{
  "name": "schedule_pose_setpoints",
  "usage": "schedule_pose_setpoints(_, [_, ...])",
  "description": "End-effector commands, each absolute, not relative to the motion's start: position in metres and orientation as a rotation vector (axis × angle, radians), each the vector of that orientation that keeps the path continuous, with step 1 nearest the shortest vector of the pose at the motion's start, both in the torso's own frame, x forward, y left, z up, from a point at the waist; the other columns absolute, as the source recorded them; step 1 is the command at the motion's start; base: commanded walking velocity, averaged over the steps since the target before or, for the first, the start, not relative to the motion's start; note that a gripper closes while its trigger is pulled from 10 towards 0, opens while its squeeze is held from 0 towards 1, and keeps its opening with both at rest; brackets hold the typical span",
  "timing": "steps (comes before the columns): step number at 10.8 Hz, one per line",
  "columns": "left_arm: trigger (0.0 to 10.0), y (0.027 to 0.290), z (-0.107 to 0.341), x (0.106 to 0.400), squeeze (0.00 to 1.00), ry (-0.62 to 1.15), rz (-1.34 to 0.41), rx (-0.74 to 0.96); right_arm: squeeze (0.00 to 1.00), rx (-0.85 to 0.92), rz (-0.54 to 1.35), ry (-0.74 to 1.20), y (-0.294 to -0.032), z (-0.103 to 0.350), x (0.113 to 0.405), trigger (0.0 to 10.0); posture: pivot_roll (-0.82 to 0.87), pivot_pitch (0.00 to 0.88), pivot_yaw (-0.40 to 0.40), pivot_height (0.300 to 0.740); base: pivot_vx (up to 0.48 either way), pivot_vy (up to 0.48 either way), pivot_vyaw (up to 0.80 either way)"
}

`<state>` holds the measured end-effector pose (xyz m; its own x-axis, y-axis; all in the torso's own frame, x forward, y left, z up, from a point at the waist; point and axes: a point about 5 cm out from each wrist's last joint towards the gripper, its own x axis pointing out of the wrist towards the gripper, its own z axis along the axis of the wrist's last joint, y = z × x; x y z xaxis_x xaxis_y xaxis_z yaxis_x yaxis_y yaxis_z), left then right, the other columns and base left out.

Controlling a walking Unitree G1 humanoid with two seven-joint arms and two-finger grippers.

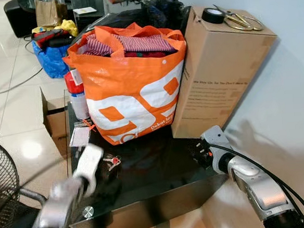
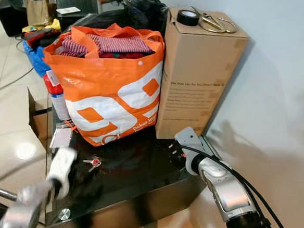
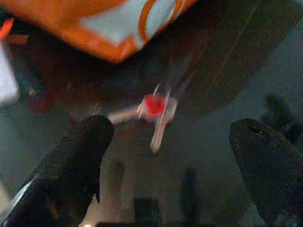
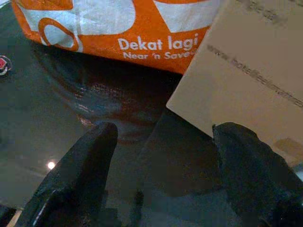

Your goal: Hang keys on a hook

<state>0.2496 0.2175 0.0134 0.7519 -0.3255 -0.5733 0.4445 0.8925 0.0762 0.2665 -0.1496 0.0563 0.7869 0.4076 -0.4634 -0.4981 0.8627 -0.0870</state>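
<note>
Keys [image 3: 154,111] with red tag lie flat on black glass table [image 1: 161,170], near its left edge, just in front of orange bag [image 1: 132,86]. Left gripper [image 3: 173,142] above them, fingers wide apart, holding nothing. Right gripper [image 4: 161,156] also spread and empty, at cardboard box [image 1: 217,73]. Risk: flat keys may skid on glass if fingers close off-centre. No hook visible.

Glossy black glass table [image 1: 161,170]

Head stereo pair looks forward-down on bench [image 1: 161,170]; bag [image 1: 132,89] at 12 o'clock. Both wrist cams sit close above the glass, facing the bag.
</note>
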Motion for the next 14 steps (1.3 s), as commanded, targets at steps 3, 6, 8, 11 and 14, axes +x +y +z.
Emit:
schedule_pose_setpoints(3, [10.0,0.227,0.006,0.245,0.00,0.558,-0.295,0.213,0.00,-0.147,0.478,0.439,-0.140,0.047,0.268,10.0,-0.01,0.000,-0.087,0.740,0.000,0.000,0.00])
schedule_pose_setpoints(6, [10.0,0.247,0.028,0.245,0.00,0.378,-0.219,0.148,0.00,-0.125,0.537,0.479,-0.121,0.030,0.256,10.0,0.01,0.000,-0.042,0.740,0.000,0.000,0.00])
schedule_pose_setpoints(8, [10.0,0.253,0.037,0.258,0.00,0.386,-0.283,0.173,0.00,-0.048,0.723,0.439,-0.108,0.037,0.241,10.0,0.01,0.000,-0.061,0.740,0.000,0.000,0.00])
schedule_pose_setpoints(11, [10.0,0.249,0.021,0.256,0.00,0.461,-0.405,0.221,0.00,-0.040,0.875,0.473,-0.119,0.041,0.215,10.0,-0.07,0.000,-0.067,0.740,0.000,0.000,0.00])
schedule_pose_setpoints(14, [10.0,0.259,0.019,0.256,0.00,0.480,-0.428,0.306,0.00,-0.077,0.754,0.489,-0.128,0.038,0.203,10.0,-0.09,0.007,-0.097,0.740,0.000,0.000,0.00])
